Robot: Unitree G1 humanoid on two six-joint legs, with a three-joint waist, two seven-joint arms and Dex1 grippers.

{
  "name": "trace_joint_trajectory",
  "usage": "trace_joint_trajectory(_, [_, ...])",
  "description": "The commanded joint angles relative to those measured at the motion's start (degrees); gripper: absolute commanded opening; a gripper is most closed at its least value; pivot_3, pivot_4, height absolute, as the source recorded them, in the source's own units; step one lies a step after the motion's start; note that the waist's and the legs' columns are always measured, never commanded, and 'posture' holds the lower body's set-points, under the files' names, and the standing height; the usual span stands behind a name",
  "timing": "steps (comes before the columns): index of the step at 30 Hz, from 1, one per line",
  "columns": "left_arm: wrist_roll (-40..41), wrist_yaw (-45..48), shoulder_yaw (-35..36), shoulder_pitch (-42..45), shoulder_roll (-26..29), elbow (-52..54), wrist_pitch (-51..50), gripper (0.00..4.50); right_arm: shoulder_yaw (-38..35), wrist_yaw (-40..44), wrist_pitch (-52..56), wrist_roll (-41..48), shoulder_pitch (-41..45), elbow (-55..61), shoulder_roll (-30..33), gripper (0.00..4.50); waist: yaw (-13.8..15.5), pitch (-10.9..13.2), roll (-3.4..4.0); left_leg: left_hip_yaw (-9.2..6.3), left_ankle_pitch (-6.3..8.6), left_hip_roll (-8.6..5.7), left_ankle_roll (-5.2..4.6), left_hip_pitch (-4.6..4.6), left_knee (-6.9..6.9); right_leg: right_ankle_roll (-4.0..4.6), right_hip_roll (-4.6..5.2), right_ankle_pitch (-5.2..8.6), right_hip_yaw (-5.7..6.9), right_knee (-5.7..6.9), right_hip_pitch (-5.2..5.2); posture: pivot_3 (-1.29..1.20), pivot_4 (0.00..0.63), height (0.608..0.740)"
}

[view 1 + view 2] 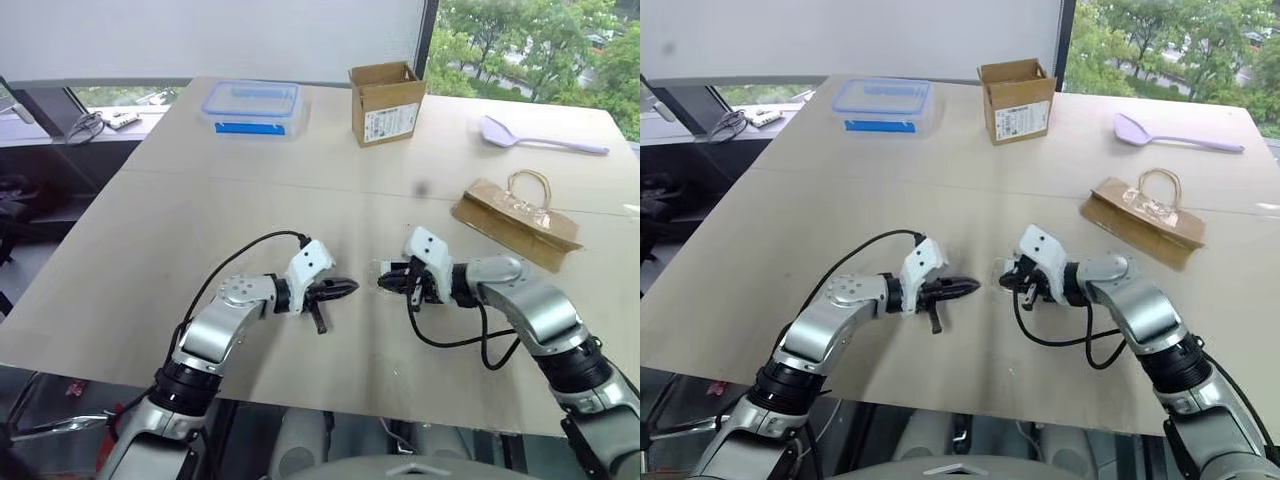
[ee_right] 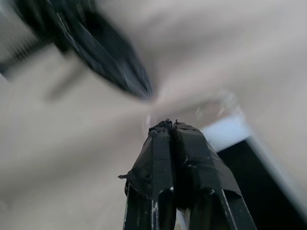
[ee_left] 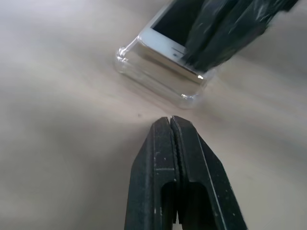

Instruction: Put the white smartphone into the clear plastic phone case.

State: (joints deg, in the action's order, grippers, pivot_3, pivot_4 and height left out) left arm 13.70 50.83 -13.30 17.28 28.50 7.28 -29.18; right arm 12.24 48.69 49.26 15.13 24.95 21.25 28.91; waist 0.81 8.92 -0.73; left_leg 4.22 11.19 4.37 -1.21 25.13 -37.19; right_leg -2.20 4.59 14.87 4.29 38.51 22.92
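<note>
The white smartphone (image 3: 160,38), black screen up, lies with its near end inside the clear plastic phone case (image 3: 158,84) on the tan table (image 1: 200,230). The case's rounded corners stick out past that end, with an empty gap between. My right gripper (image 1: 386,282) is shut, and its black fingers (image 3: 225,33) lie across the phone's screen, hiding most of it. In the right wrist view the phone's white edge (image 2: 225,132) and the case's rim (image 2: 218,105) show just past the shut tips. My left gripper (image 1: 346,288) is shut and empty, pointing at the case's end a short gap away.
At the table's far side stand a clear box with a blue-rimmed lid (image 1: 250,108) and an open cardboard box (image 1: 386,102). A lilac spoon (image 1: 540,138) and a brown paper bag (image 1: 515,222) lie to the right. The table's front edge runs close below both arms.
</note>
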Motion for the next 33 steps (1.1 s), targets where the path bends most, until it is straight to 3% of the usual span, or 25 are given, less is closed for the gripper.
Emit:
trace_joint_trajectory(1, [0.35, -1.41, 1.18, 1.22, -0.73, 0.77, -0.32, 0.0, -5.46, -3.03, 2.25, 1.08, 0.66, 7.14, 2.74, 0.13, -0.01, 0.0, -0.01, 0.0, 0.0, 0.0, 0.0, 0.0, 0.0, 0.0, -0.01, 0.0, 0.0, -0.01, 0.0, 0.0, 0.15, 0.74])
trace_joint_trajectory(6, [0.15, -1.99, 0.55, 2.04, -1.5, -0.26, -0.54, 0.0, -6.44, -6.37, 0.86, -4.81, -4.35, 10.35, 13.53, 0.13, 0.07, 0.02, -0.05, 0.1, 0.0, -0.05, 0.0, 0.05, 0.12, 0.0, 0.01, 0.01, 0.04, -0.22, -0.01, 0.0, 0.15, 0.74])
trace_joint_trajectory(13, [0.15, -1.19, -0.9, 3.51, -2.53, -1.23, -0.14, 0.0, -7.18, -9.79, 2.55, -7.4, -9.06, 10.66, 18.59, 0.13, -0.09, 0.05, -0.06, 0.07, 0.0, -0.04, 0.0, 0.07, 0.14, -0.02, -0.01, 0.01, 0.03, -0.24, 0.01, 0.0, 0.15, 0.74])
trace_joint_trajectory(33, [-1.32, -0.17, -1.93, 3.23, -3.12, -3.24, 1.23, 0.0, 1.07, -9.15, 3.1, -7.67, -11.35, 13.72, 18.49, 0.13, 0.01, 0.06, -0.08, 0.03, 0.0, -0.04, -0.01, 0.58, 0.1, -0.03, -0.04, -0.01, 0.23, -0.42, 0.31, 0.0, 0.15, 0.74])
